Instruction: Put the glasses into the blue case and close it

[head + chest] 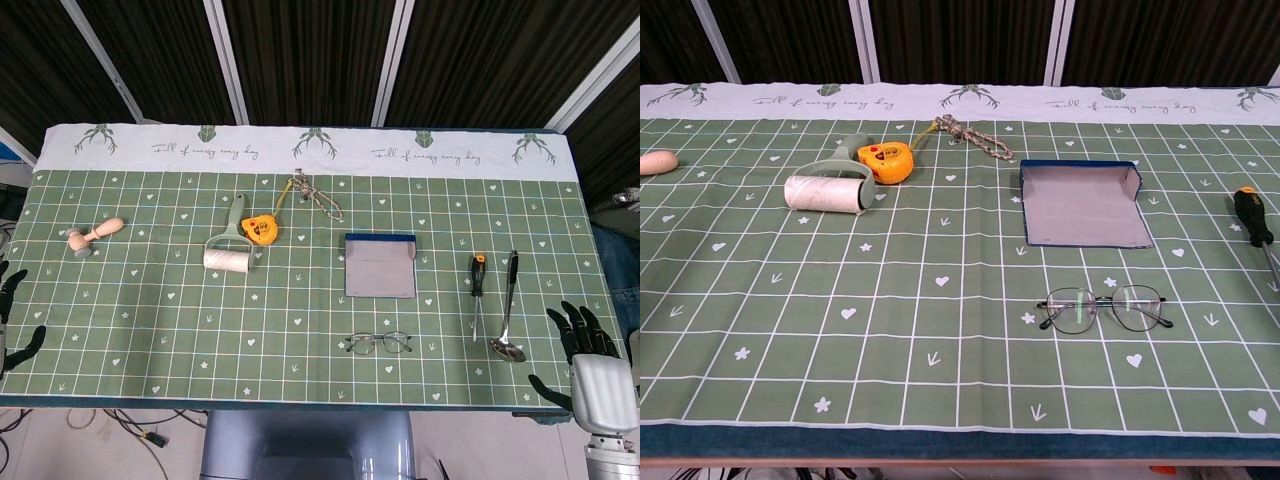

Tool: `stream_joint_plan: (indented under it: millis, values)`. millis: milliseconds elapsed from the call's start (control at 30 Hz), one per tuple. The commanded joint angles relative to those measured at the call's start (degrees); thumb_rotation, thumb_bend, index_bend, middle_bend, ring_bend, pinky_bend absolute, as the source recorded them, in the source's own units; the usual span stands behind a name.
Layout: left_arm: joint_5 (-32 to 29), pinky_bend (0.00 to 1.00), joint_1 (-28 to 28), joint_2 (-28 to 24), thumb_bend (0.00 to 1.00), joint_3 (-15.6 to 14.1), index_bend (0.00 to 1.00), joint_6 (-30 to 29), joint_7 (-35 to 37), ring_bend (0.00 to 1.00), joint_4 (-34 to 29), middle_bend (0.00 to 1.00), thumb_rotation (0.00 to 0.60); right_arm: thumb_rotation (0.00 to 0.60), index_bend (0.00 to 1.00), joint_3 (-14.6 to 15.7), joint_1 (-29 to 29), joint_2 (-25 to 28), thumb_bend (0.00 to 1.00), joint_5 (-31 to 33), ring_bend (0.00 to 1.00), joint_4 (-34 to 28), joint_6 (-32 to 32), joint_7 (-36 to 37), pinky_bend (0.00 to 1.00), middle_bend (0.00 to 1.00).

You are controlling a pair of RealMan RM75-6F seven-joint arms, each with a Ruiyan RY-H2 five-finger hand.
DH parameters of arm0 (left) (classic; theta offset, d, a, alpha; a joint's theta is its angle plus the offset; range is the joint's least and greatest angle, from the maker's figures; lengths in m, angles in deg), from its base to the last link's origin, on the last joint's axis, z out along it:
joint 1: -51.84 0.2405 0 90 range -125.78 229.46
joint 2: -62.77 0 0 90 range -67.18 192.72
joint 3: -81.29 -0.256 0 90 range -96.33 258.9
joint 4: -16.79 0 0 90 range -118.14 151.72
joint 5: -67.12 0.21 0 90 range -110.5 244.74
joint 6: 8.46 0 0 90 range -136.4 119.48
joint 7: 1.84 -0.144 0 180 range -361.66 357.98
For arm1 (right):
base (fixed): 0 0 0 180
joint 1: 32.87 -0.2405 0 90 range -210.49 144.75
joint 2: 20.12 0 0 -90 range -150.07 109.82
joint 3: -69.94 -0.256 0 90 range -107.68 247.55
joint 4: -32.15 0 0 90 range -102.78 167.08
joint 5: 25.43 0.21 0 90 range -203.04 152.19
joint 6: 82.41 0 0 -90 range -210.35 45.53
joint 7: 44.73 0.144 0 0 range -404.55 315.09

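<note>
Thin-framed glasses (379, 343) (1103, 308) lie flat on the green cloth near the front edge. Just behind them the blue case (380, 265) (1081, 203) lies open, its grey lining facing up. My right hand (590, 357) hovers at the table's front right corner, fingers spread and holding nothing, well to the right of the glasses. My left hand (10, 317) shows only partly at the far left edge, fingers apart and empty. Neither hand appears in the chest view.
A screwdriver (477, 283) and a spoon (508, 320) lie between the case and my right hand. A lint roller (229, 251), a yellow tape measure (262, 229), a rope piece (317, 198) and a wooden mallet (93, 236) sit further left.
</note>
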Motion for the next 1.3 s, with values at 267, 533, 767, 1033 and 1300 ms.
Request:
stream_joint_plan:
  millis: [267, 533, 767, 1033, 1300]
  values:
    - [1.1, 0.0, 0.1, 0.4, 0.31, -0.4, 0.1, -0.4, -0.8, 0.0, 0.4, 0.0, 0.6, 0.6, 0.21, 2.2, -2.4, 4.8, 0.11, 3.6, 0.07, -4.6, 9.5, 5.1, 0.23, 0.11]
    - [0.3, 0.0, -0.1, 0.0, 0.31, -0.3, 0.1, 0.4, -0.2, 0.0, -0.1, 0.0, 0.6, 0.6, 0.32, -0.7, -10.5, 7.0, 0.1, 11.9, 0.08, -6.7, 23.6, 4.2, 0.23, 0.12]
    - [0.6, 0.0, -0.1, -0.3, 0.31, -0.5, 0.1, 0.6, 0.1, 0.0, -0.4, 0.0, 0.6, 0.6, 0.36, -3.5, -17.9, 3.5, 0.17, 18.3, 0.08, -5.2, 34.1, 5.1, 0.23, 0.12]
    - [0.3, 0.0, -0.1, -0.6, 0.31, -0.5, 0.1, 0.9, 0.9, 0.0, -0.6, 0.0, 0.6, 0.6, 0.38, -5.0, -23.0, -3.6, 0.21, 24.0, 0.08, -1.6, 37.3, 0.5, 0.23, 0.12]
    - [0.2, 0.0, -0.1, -0.8, 0.31, -0.5, 0.1, 1.2, 1.2, 0.0, -0.6, 0.0, 0.6, 0.6, 0.41, -5.6, -25.4, -9.9, 0.28, 28.6, 0.08, 0.1, 35.7, -4.2, 0.23, 0.12]
